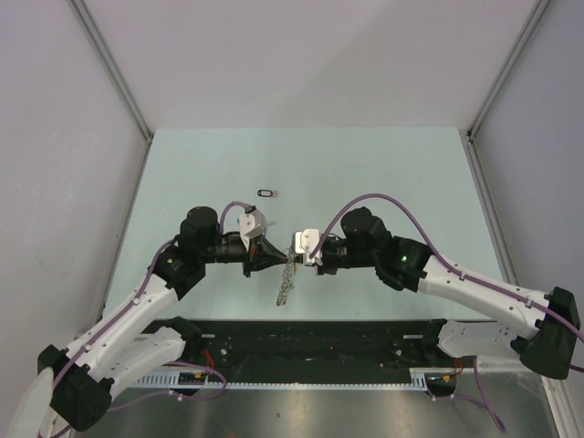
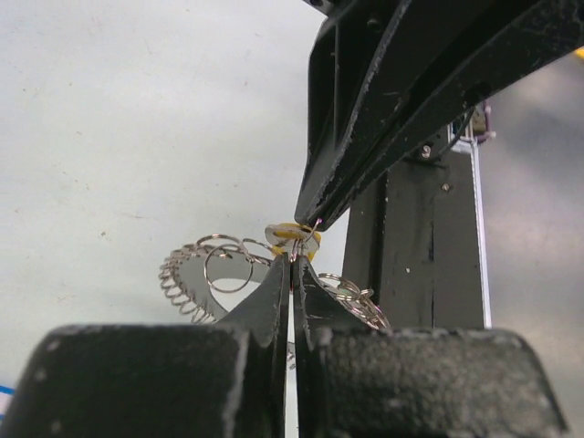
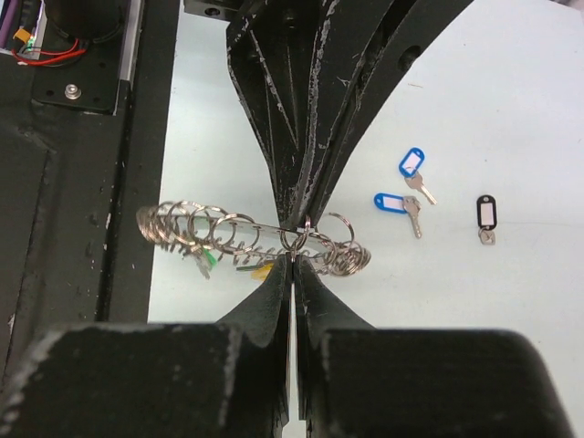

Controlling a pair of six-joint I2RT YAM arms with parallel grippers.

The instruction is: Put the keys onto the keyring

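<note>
Pale green table (image 1: 383,173), grey walls (image 1: 55,137); left pincer (image 2: 292,263) and right pincer (image 3: 292,258) both pinching keyring (image 3: 196,228); black-tagged key (image 1: 266,192) lies apart.

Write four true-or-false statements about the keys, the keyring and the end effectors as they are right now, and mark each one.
1. The left end effector and the right end effector are both closed on the keyring. True.
2. Three blue-tagged keys lie on the table. False: only two blue-tagged keys lie on the table, with one black-tagged key beside them.
3. A green tag hangs from the keyring. True.
4. The black-tagged key is already on the keyring. False: it lies loose on the table, apart from the ring.
</note>
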